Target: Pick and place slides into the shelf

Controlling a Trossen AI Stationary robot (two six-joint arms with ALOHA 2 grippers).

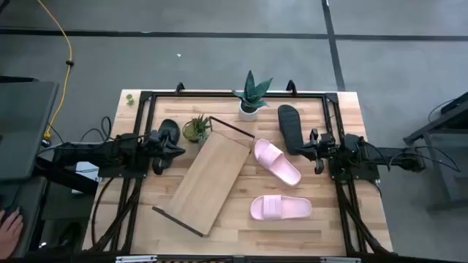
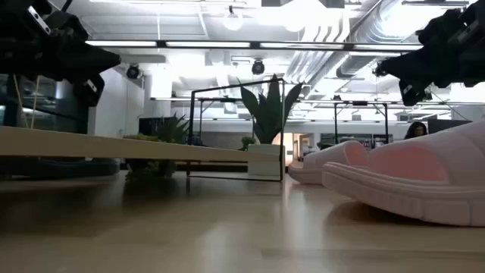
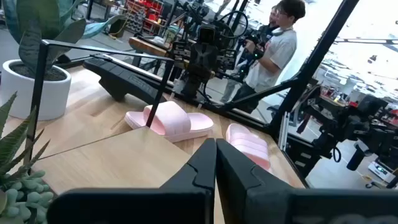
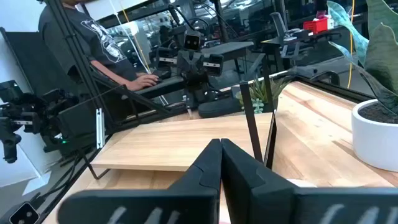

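Behind the wooden table a bright workshop is seen, and a person is standing at a bench there. On the table, the shelf is laid at a slant near the middle, and nothing is placed on its board, so by judgement the task is not yet begun. Both arms are kept back at the two sides, probably to leave the middle free. Four slides are spread around the shelf: one pink slide just beside its right end, a second pink slide nearer the front edge, one black slide by the right gripper, and another black slide by the left gripper. The fingers of both grippers are pressed fully together and nothing is held. Two pots are standing at the back: a white pot with a spiky plant, and a small bushy plant.
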